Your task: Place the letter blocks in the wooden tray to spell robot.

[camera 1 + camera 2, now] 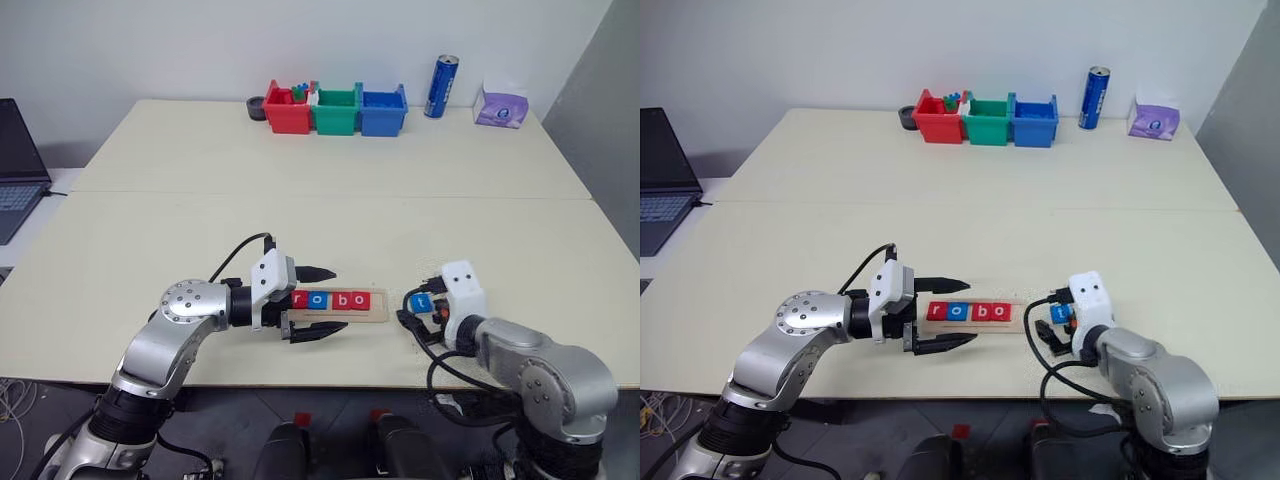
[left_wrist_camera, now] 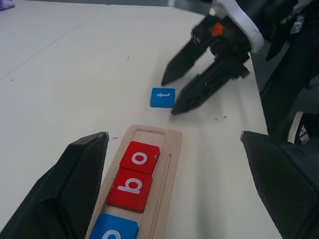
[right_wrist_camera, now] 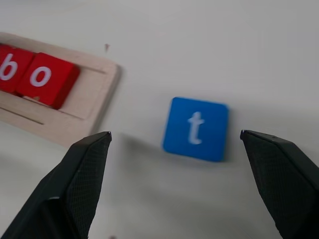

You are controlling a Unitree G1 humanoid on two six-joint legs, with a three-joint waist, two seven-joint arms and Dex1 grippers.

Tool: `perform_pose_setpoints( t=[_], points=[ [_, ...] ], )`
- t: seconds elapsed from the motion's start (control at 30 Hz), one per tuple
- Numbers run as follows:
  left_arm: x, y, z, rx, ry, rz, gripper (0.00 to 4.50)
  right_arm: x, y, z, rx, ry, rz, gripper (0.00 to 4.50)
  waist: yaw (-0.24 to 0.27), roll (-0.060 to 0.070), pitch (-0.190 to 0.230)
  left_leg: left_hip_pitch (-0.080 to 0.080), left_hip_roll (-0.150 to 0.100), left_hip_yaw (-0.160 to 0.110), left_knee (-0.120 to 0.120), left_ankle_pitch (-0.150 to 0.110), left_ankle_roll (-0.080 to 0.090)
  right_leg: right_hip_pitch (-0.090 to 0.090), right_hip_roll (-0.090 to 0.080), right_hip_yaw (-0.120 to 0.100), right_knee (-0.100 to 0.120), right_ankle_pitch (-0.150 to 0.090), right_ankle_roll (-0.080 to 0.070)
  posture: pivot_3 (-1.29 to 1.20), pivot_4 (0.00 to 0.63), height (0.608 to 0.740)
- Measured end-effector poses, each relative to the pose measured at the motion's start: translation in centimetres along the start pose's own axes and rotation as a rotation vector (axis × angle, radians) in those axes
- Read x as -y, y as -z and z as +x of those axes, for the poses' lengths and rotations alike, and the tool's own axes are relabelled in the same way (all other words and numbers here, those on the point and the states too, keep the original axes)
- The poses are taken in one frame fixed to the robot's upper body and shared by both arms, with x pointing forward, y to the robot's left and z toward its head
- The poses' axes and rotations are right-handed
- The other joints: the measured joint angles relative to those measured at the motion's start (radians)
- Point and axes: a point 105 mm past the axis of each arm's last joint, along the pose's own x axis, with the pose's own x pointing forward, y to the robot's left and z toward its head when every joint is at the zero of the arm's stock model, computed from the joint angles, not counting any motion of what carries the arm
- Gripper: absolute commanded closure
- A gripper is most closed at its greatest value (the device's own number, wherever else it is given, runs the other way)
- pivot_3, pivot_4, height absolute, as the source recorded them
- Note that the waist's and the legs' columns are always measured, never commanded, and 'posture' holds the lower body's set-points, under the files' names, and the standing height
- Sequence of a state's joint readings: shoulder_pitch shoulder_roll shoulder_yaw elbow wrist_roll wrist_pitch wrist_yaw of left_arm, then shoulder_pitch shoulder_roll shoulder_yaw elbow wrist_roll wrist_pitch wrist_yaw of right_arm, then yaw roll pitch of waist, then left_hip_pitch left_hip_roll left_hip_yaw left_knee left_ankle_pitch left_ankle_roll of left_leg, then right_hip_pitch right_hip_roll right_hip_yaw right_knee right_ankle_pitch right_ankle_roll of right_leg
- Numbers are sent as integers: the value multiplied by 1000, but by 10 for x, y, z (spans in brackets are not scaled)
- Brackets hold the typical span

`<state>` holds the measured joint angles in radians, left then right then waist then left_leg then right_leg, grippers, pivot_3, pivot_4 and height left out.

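1. Left eye view: the wooden tray (image 1: 340, 305) lies on the cream table (image 1: 330, 170) near its front edge. It holds four letter blocks reading r, o, b, o: a red r (image 1: 301, 299), a blue o (image 1: 319, 300), a red b (image 1: 341, 300) and a red o (image 1: 360, 300), with the slot at the tray's right end bare. The left gripper (image 1: 326, 302) has its fingers spread, one on each side of the tray's left end and apart from it. The blue t block (image 1: 422, 301) lies flat on the table just right of the tray, under the right gripper (image 1: 420, 315).
2. Right eye view: at the back of the table stand a red bin (image 1: 939, 122), a green bin (image 1: 988, 121) and a blue bin (image 1: 1034, 120), with a blue can (image 1: 1096, 98) and a purple tissue pack (image 1: 1154, 117) further right. A laptop (image 1: 665, 175) sits on the far left.
3. Left wrist view: the right gripper's fingers (image 2: 199, 94) are spread, their tips near the t block, not pinching it.
4. Right wrist view: the t block lies flat between the wide-apart black fingers (image 3: 75, 184), touching neither, just beside the tray's bare end.
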<state>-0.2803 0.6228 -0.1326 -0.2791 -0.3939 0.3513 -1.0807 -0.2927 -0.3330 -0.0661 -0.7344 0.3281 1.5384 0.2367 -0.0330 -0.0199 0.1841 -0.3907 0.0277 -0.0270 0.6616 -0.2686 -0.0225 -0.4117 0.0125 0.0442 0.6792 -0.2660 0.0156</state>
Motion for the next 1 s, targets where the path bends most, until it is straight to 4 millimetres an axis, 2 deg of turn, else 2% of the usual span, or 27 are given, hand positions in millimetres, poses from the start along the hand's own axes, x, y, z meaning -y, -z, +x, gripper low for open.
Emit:
perform_pose_setpoints(
  t=[0.13, 0.23, 0.37, 0.5, 0.57, 0.77, 1.0],
  points=[
    [-1, 0, -1, 0, -1, 5, 0, 34, -49, -18, 91, -30, -279, 24, 0, 1, 2, 0, 0, 1, -1, 0, 0, 0, 0, 0, -2, 0, 0, 0, 150, 740],
    [-1, 2, -1, -2, 0, 0, 0, 25, -63, -20, 181, -192, -411, 24, 0, 0, 1, -1, 2, -2, -2, -1, 2, -1, 2, 0, -2, -1, -1, 0, 150, 740],
    [-1, 0, -1, 1, 18, 8, 0, 14, -45, -14, 233, -418, -486, 24, 1, -1, 1, -3, 2, -3, -2, -1, 2, -1, 2, -1, -2, -1, -2, 0, 150, 740],
    [-4, 0, -1, 6, 39, 14, 0, 27, -12, 4, 191, -502, -516, 24, 2, -1, 2, -3, 0, 0, 0, -1, 2, -1, 0, -1, -2, 0, -1, 0, 150, 740],
    [-5, -2, 1, 11, 64, 34, 0, 29, -4, 10, 183, -532, -530, 24, 2, -1, 2, -2, 0, 1, 1, -1, 2, 0, 0, 0, -1, 0, 0, 0, 150, 740],
    [-11, -8, 8, 22, 98, 77, 0, 32, 5, 24, 194, -583, -557, 24, 1, -1, 2, -1, 1, 1, 1, -1, 2, 0, 1, 0, 0, 1, -1, 0, 150, 740],
    [-11, -8, 9, 27, 104, 77, 0, 32, 11, 27, 180, -604, -575, 24, 2, -1, 2, -1, 1, 0, 1, -1, 2, 0, 1, 0, 0, 1, -2, 0, 150, 740]
  ],
)
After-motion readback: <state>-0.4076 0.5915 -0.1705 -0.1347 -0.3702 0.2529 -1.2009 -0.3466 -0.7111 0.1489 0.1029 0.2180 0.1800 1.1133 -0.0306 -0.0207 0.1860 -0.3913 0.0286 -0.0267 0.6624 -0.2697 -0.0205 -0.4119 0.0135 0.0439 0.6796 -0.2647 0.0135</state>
